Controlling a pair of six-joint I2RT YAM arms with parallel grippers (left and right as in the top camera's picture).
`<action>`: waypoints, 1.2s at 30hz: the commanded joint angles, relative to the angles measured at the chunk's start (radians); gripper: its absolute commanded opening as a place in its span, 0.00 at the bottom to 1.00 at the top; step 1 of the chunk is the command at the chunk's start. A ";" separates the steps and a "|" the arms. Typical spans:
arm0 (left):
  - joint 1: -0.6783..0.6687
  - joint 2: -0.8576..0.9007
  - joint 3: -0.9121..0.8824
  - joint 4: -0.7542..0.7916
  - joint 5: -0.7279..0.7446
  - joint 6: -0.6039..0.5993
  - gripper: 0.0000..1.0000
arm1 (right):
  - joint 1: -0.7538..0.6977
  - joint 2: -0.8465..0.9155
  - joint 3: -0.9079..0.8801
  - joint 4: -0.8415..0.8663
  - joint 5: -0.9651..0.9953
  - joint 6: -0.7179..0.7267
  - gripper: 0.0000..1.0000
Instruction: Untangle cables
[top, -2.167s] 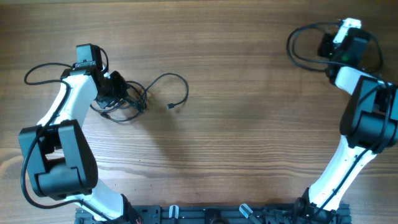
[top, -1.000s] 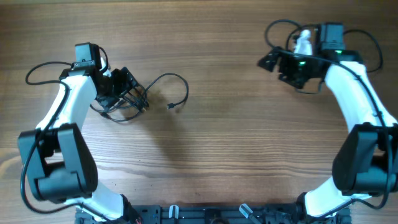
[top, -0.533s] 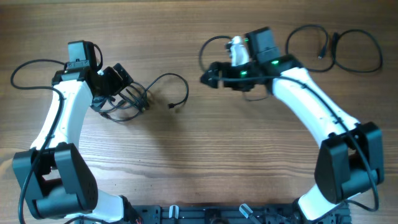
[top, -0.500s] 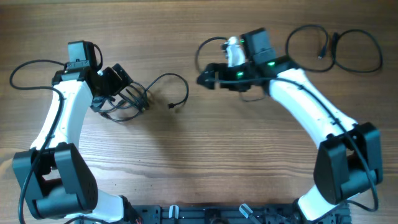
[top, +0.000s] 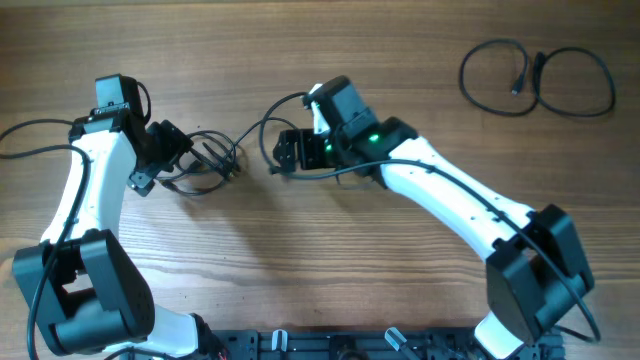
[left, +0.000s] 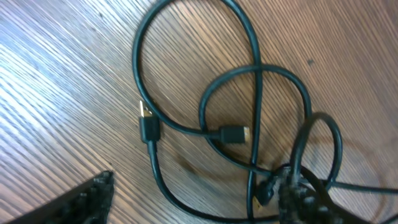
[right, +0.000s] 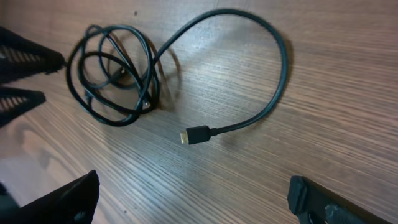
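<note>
Cables (top: 207, 162), thin and black, lie tangled on the brown wooden table (top: 330, 275). The left gripper (top: 172, 158) has its fingers apart, right beside them. The right gripper (top: 283, 153) has its fingers wide apart above one loose plug (right: 198, 134).

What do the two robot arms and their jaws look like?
The left arm and right arm share white rounded links between black joint housings, with thick black wires looping off them. A green light glows by the right wrist. The left gripper and right gripper are black, two-fingered, their jaws ribbed inside.
</note>
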 joint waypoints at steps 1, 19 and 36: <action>0.002 -0.011 0.004 0.004 0.089 -0.008 0.81 | 0.053 0.068 -0.002 0.026 0.061 0.015 1.00; -0.076 -0.009 0.004 -0.013 0.166 -0.008 0.22 | 0.100 0.180 -0.002 0.100 0.091 0.011 0.95; -0.220 -0.009 0.004 -0.011 0.164 -0.008 0.15 | 0.100 0.180 -0.002 0.092 0.147 -0.016 0.83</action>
